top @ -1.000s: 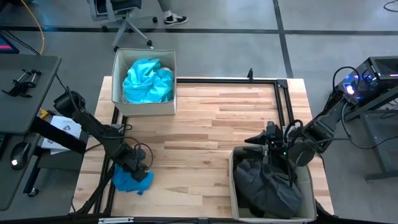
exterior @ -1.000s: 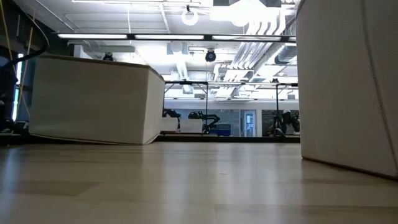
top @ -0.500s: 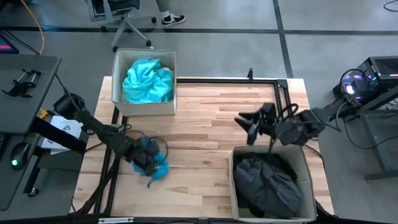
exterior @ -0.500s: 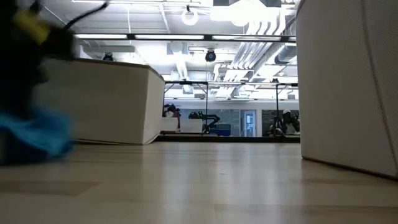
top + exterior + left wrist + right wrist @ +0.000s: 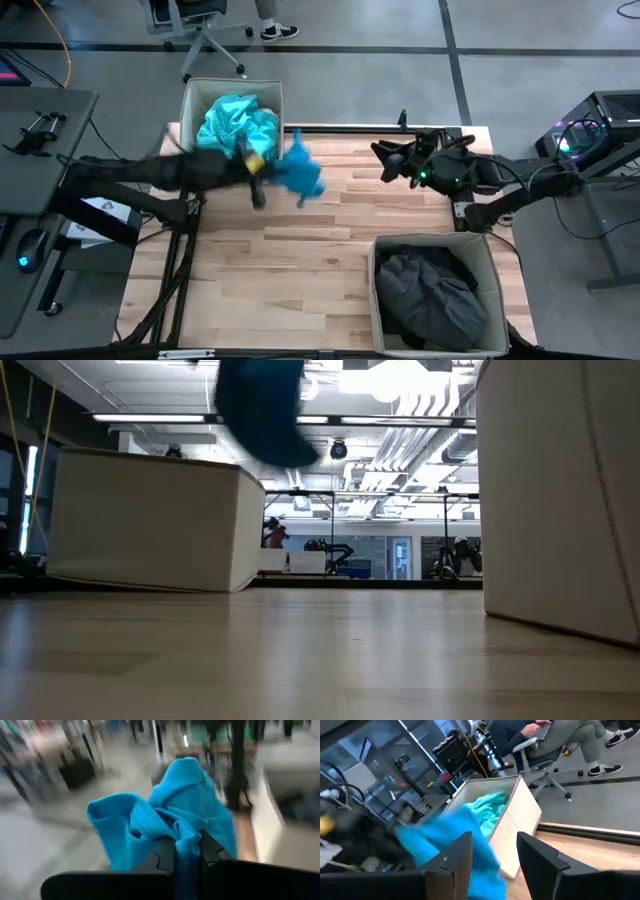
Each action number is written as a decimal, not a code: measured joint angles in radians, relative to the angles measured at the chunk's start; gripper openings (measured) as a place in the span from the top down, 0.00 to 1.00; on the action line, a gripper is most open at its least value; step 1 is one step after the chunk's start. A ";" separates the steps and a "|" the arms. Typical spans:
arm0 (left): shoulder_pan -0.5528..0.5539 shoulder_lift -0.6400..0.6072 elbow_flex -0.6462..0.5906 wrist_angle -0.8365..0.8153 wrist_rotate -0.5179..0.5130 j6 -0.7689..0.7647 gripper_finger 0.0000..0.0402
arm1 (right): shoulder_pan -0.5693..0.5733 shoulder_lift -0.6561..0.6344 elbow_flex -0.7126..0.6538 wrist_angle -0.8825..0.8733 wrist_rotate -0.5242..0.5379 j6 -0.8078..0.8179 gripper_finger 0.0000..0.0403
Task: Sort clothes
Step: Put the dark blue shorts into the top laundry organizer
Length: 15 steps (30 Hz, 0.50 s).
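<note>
My left gripper [image 5: 270,172] is shut on a bright blue garment [image 5: 302,172], high over the table's far left part, just right of the far-left beige bin [image 5: 232,172]. That bin holds turquoise clothes [image 5: 236,128]. The low view shows the garment [image 5: 264,408] blurred, high up. My right gripper [image 5: 384,158] hangs open over the far right part of the table, nothing between its fingers [image 5: 454,856]. Dark grey clothes [image 5: 432,296] lie in the near-right bin [image 5: 376,300]. My left gripper pinches a bunched fold of the blue garment [image 5: 187,842] between its two fingers. The fingers reach out about level from the table's left side. The garment is lifted clear of the table and billows out beyond the fingertips, slack.
A black frame rail [image 5: 360,130] runs along the table's far edge and down its right side. Bare wood [image 5: 300,260] lies between the two bins. An office chair [image 5: 190,20] and a person's feet are on the floor beyond the table.
My left gripper has shut on the blue garment at the table's near left edge, lifted it clear and swung it fast toward the far edge, beside the far-left bin. My right gripper has risen a little from above the near-right bin and gone toward the far edge, leaving the dark clothes inside.
</note>
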 joint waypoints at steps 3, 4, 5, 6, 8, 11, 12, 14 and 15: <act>0.087 -0.006 0.136 0.013 0.012 0.148 1.00 | -0.019 0.025 0.001 0.049 -0.033 -0.002 0.64; 0.118 -0.005 0.184 -0.009 0.001 0.198 1.00 | -0.020 0.034 0.001 0.065 -0.040 -0.004 0.64; 0.150 -0.001 0.231 -0.042 -0.021 0.242 1.00 | -0.022 0.044 0.001 0.072 -0.043 -0.004 0.64; 0.182 0.004 0.275 -0.078 -0.047 0.280 1.00 | -0.022 0.054 0.001 0.074 -0.044 -0.004 0.64; 0.253 0.016 0.350 -0.178 -0.097 0.332 1.00 | -0.022 0.074 0.001 0.075 -0.043 -0.004 0.64; 0.383 0.033 0.409 -0.341 -0.123 0.349 1.00 | -0.033 0.102 0.001 0.073 -0.046 -0.026 0.64; 0.432 0.037 0.412 -0.393 -0.118 0.338 1.00 | -0.040 0.109 0.001 0.073 -0.056 -0.033 0.64; 0.535 0.059 0.411 -0.503 -0.082 0.301 1.00 | -0.058 0.117 0.001 0.074 -0.087 -0.054 0.64; 0.587 0.078 0.410 -0.554 -0.039 0.281 1.00 | -0.070 0.119 0.001 0.074 -0.106 -0.063 0.64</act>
